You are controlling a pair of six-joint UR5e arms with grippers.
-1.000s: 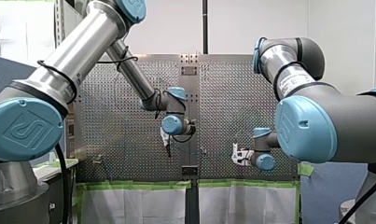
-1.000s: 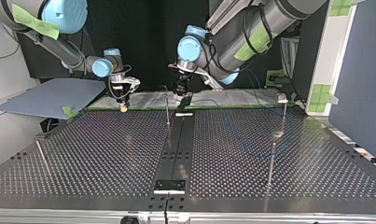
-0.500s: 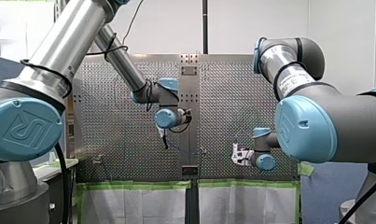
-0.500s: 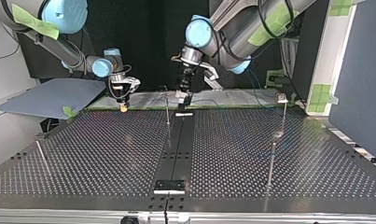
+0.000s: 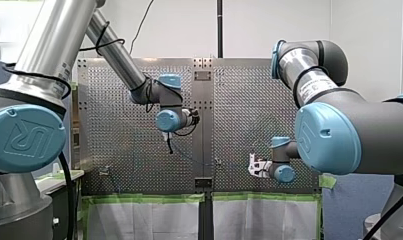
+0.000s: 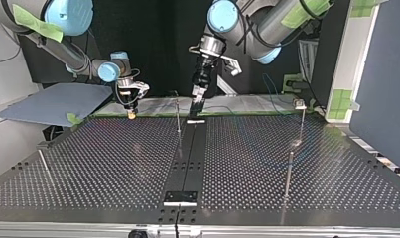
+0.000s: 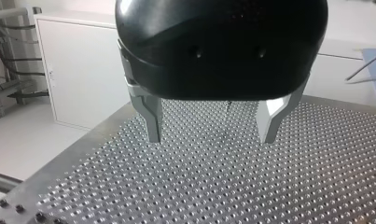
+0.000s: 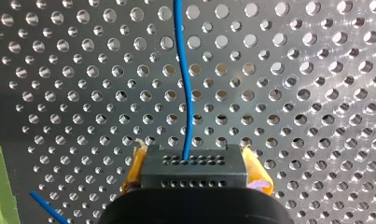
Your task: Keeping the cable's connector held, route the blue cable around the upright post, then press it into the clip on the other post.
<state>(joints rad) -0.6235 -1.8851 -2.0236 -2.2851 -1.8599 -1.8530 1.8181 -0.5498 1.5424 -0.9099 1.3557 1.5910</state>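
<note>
Okay, my left gripper (image 7: 211,139) hangs in front of the perforated panel (image 7: 129,196), metal fingers (image 7: 153,116) spread wide. My right gripper (image 8: 196,171) (yellow pads (image 8: 258,170)) is clamped on the black connector (image 8: 195,163). The blue cable (image 8: 188,102) runs straight ahead from it, across the upright panel's holes.

Upright post (image 6: 178,118) and clip post (image 6: 302,124) stand well apart, open room between.

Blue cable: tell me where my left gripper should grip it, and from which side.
Probably the bare run of blue cable just ahead of the connector, which my right gripper clamps. It runs nearly straight in front of the upright panel, so bring my open left gripper in from the front, jaws astride it.
</note>
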